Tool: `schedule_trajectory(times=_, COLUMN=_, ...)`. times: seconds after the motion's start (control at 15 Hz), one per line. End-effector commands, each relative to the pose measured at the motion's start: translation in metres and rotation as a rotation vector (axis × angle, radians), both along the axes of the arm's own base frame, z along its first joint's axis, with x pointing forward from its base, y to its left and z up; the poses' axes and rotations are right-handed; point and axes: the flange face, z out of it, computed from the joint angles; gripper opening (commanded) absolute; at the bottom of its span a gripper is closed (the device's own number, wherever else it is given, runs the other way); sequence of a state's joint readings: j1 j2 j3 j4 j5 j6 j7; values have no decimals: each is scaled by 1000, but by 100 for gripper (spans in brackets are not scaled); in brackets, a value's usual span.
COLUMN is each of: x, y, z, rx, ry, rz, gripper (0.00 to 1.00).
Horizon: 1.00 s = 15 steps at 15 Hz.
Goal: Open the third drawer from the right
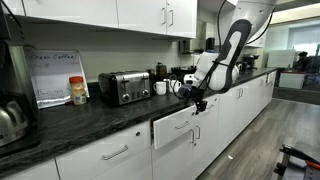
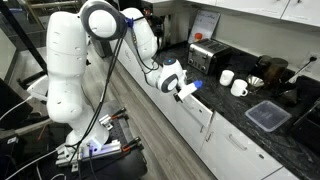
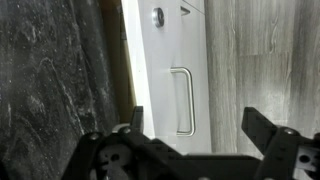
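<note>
Fingers [image 3: 262, 130] of the gripper [image 3: 198, 135] stand wide apart in the wrist view and grip nothing, with the silver bar handle [image 3: 184, 100] beyond the gap and untouched. The third drawer from the right [image 1: 175, 130] sits directly under the dark countertop [image 1: 90, 120], its white front pushed out past the countertop's edge. In both exterior views the gripper [image 2: 186, 90] hangs just off that edge, over the drawer [image 2: 203, 112]. A thin tan strip [image 3: 126, 60] beside the countertop [image 3: 50, 80] may be the drawer's wooden side, though it is too dim to be sure.

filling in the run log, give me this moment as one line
target: third drawer from the right | state: partly open | gripper: open, holding nothing | handle: ahead of gripper, not gripped
</note>
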<state>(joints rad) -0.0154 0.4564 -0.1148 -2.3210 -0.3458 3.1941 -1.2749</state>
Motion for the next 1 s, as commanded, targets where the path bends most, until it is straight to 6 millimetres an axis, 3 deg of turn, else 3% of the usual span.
schedule_trajectory(times=0.0, x=10, y=-1, z=-13, rx=1, ry=-22, rz=4, gripper=100)
schedule_trajectory(times=0.93, x=29, y=7, z=-41, rx=10, ry=-49, rz=49, gripper=100)
